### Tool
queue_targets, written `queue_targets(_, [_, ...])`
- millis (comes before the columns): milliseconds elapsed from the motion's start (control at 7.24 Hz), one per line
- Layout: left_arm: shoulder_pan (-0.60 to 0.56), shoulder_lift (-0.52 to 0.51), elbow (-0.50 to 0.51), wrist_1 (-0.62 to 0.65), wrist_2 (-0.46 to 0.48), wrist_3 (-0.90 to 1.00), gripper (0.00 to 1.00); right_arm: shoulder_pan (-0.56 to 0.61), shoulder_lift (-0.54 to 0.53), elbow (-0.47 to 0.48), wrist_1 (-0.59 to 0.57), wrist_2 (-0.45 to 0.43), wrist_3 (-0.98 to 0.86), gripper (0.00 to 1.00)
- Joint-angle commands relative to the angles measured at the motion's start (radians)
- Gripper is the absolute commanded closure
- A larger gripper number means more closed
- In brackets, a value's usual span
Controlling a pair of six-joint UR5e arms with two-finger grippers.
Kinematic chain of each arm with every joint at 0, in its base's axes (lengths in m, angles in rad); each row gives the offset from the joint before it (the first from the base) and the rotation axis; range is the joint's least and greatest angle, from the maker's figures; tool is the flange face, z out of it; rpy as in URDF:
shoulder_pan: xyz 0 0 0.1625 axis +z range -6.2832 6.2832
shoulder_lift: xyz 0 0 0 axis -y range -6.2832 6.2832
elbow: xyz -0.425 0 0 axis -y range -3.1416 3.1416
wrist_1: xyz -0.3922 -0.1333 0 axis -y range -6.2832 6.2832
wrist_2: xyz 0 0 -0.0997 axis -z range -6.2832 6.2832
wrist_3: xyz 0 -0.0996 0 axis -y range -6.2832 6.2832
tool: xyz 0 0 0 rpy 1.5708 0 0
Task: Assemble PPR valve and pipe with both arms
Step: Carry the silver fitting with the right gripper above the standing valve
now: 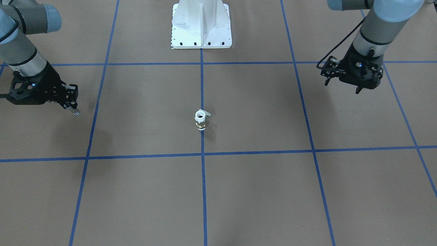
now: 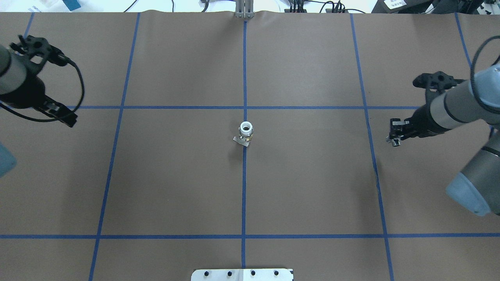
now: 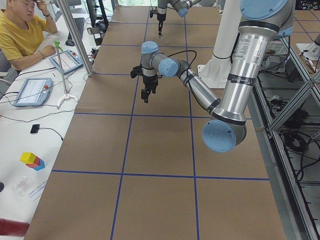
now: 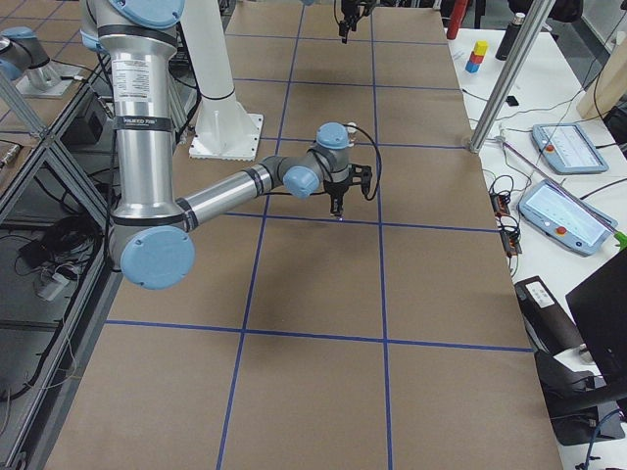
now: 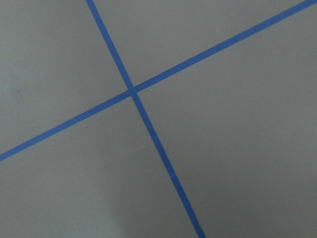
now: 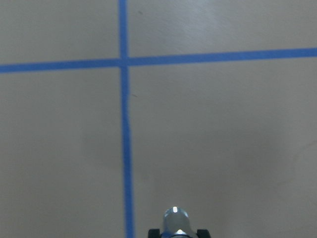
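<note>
The PPR valve (image 1: pixel 200 120), white with a brass band and a grey lever tab, stands upright on the centre blue line; it also shows in the overhead view (image 2: pixel 246 132). My right gripper (image 1: pixel 74 109) hovers far to its side, also in the overhead view (image 2: pixel 392 138). It is shut on the pipe (image 6: pixel 175 220), a small silvery stub that sticks out of the fingertips (image 1: pixel 76 111). My left gripper (image 1: pixel 342 87) hangs far to the valve's other side, its jaws apart and empty, also in the overhead view (image 2: pixel 69 119). Its wrist view shows only the mat.
The brown mat carries a blue tape grid (image 2: pixel 244 175). The robot's white base plate (image 1: pixel 201 27) sits at the table's robot side. An operator (image 3: pixel 22 35) and tablets (image 3: pixel 32 91) are at a side table beyond the far edge.
</note>
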Motion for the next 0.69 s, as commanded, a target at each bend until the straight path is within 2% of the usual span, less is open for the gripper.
queue_targets(0, [-0.174,0.047,0.08,0.002,-0.09,0.27,0.0,-0.089,0.292,-0.025,-0.296,-0.009,0.164,1.0])
queue_targets(138, [-0.219,0.076,0.123,-0.004,-0.103,0.372,0.0,-0.126,0.434,-0.089,-0.364,-0.012,0.294,1.0])
queue_targets(414, [-0.234,0.076,0.132,-0.004,-0.103,0.388,0.0,-0.178,0.573,-0.13,-0.366,-0.023,0.437,1.0])
queue_targets(552, [-0.234,0.083,0.133,-0.004,-0.103,0.387,0.0,-0.204,0.654,-0.193,-0.365,-0.064,0.511,1.0])
